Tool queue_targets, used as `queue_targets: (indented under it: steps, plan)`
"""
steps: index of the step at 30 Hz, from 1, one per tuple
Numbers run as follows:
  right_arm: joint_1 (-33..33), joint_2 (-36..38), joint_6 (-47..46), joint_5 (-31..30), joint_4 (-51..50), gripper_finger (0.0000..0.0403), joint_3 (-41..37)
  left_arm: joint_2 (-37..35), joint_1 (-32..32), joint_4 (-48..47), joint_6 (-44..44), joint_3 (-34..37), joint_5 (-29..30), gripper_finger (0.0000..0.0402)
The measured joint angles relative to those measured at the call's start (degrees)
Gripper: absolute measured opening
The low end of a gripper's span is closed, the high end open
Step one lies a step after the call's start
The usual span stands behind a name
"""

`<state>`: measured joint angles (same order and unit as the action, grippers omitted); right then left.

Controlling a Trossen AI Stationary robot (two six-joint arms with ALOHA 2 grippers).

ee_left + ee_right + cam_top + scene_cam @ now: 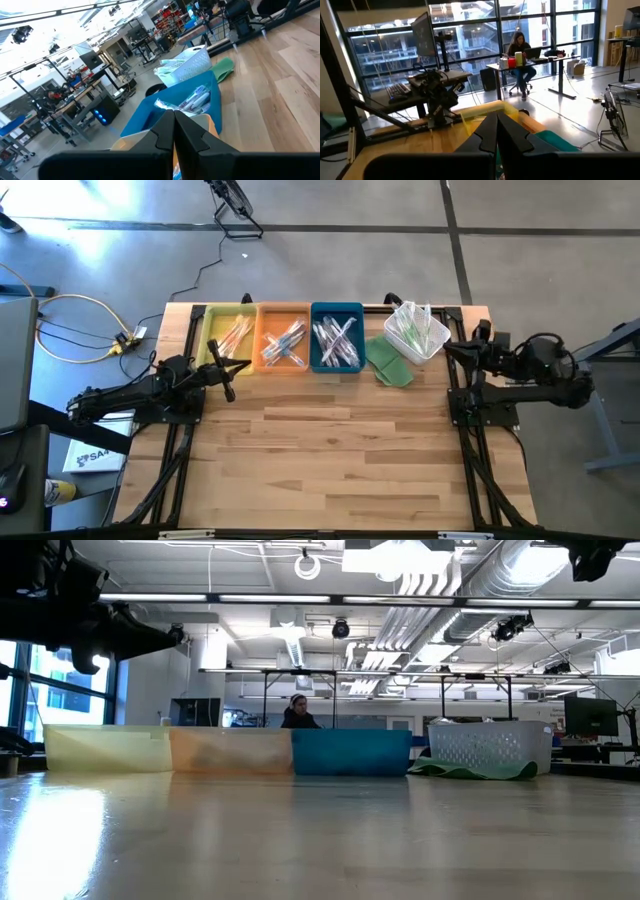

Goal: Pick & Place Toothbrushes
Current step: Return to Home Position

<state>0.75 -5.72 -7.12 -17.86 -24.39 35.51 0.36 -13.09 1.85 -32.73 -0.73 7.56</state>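
Observation:
Wrapped toothbrushes lie in a yellow tray (214, 328), an orange tray (270, 315) and a blue tray (336, 308) along the table's far edge. More toothbrushes (411, 327) fill a white mesh basket (437, 342) to their right. In the left wrist view, toothbrushes (194, 99) show in the blue tray. My left gripper (243, 365) hovers shut near the yellow tray's near side, holding nothing. My right gripper (450, 348) is shut and empty by the basket's right side. Both grippers' fingers meet in the wrist views (174, 131) (496, 134).
A green cloth (388, 362) lies partly under the basket, on its near left side. The wooden tabletop (340, 460) stretches bare toward the near edge. Cables lie on the floor beyond the table's left corner. A person sits at a desk (520, 62) in the room behind.

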Motion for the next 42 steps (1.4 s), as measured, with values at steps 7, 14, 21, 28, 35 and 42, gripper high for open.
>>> queue_targets:
  steps: [7,14,21,28,35,42]
  plan:
    - [0.00,4.94,-0.14,-0.23,-1.75,0.0002,-0.03,0.00,-0.01,-0.02,0.02,0.00,-0.03,0.0001]
    - [-0.02,4.96,-1.17,-0.23,2.14,0.0002,-2.12,0.00,0.00,-0.04,0.02,0.00,-0.16,0.0001]
    - [0.00,5.29,1.02,0.27,13.12,0.0002,-15.49,0.00,0.01,-0.05,0.02,0.00,-0.14,0.0001]
    - [0.00,5.34,1.13,3.37,22.20,0.0002,-28.17,0.00,-0.01,-0.10,-0.04,0.00,-0.14,0.0001]
    - [-0.01,5.35,2.99,3.89,29.18,0.0002,-34.43,0.00,-0.01,-0.09,-0.09,0.00,-0.14,0.0001]
    - [-0.02,5.25,5.09,2.86,30.39,0.0002,-34.99,0.00,0.00,-0.14,-0.20,0.00,-0.40,0.0001]
